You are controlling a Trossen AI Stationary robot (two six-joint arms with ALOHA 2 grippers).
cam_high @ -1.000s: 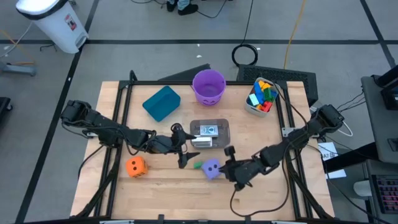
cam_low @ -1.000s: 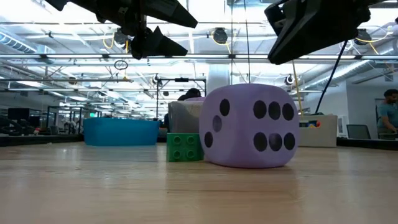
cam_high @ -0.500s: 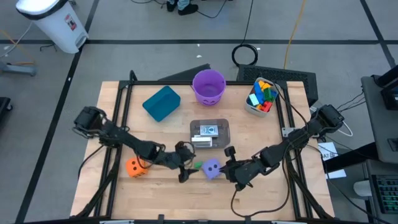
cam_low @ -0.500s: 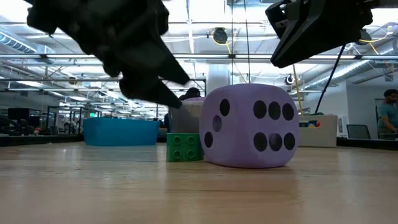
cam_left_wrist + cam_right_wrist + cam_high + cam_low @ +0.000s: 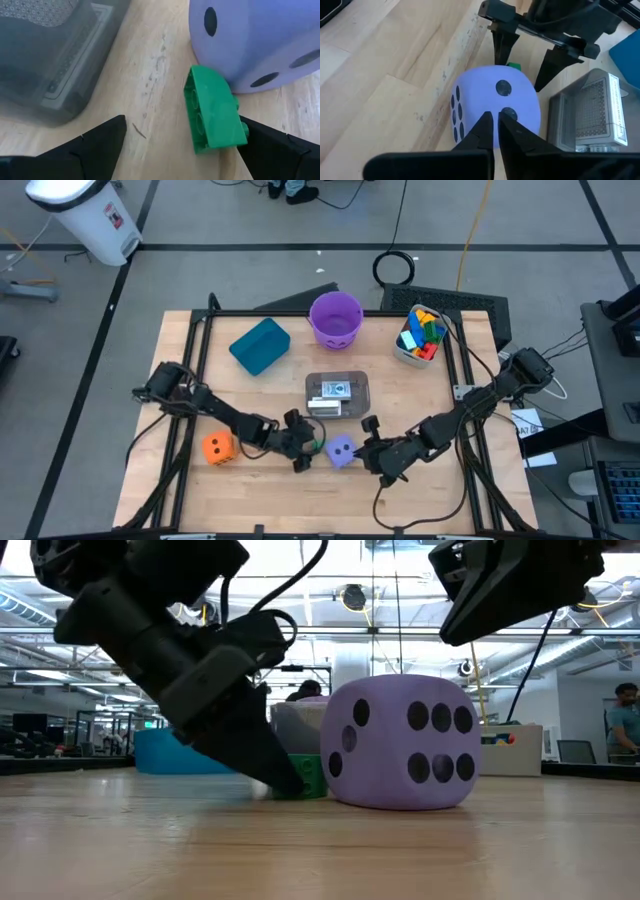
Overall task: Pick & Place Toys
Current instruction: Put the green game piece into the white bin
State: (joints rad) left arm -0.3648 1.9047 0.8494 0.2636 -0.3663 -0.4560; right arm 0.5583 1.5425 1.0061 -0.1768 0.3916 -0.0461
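A small green block [image 5: 212,117] lies on the table on its side, close against the purple die [image 5: 342,451]; it also shows in the low view [image 5: 310,775]. My left gripper [image 5: 180,145] is open and low at the table, with one finger on each side of the block [image 5: 318,446]. My right gripper [image 5: 495,130] is shut and hangs above the purple die [image 5: 490,105], clear of it in the low view [image 5: 500,590]. The orange die [image 5: 218,447] rests on the table to the left. My left gripper comes slanting down from the table's left. One finger [image 5: 270,145] stands close beside the green block's end [image 5: 240,127]; I cannot tell whether it touches. The block lies on the table.
A clear lidded tub [image 5: 337,395] stands just beyond the block and shows in the left wrist view [image 5: 45,55]. A teal bin [image 5: 260,345], a purple bucket [image 5: 335,318] and a tub of coloured blocks [image 5: 420,335] stand along the far side.
My left gripper has gone down and toward the table's near edge, from above the table to the green block, and now stands at the table top around it. The block and the purple die have not moved.
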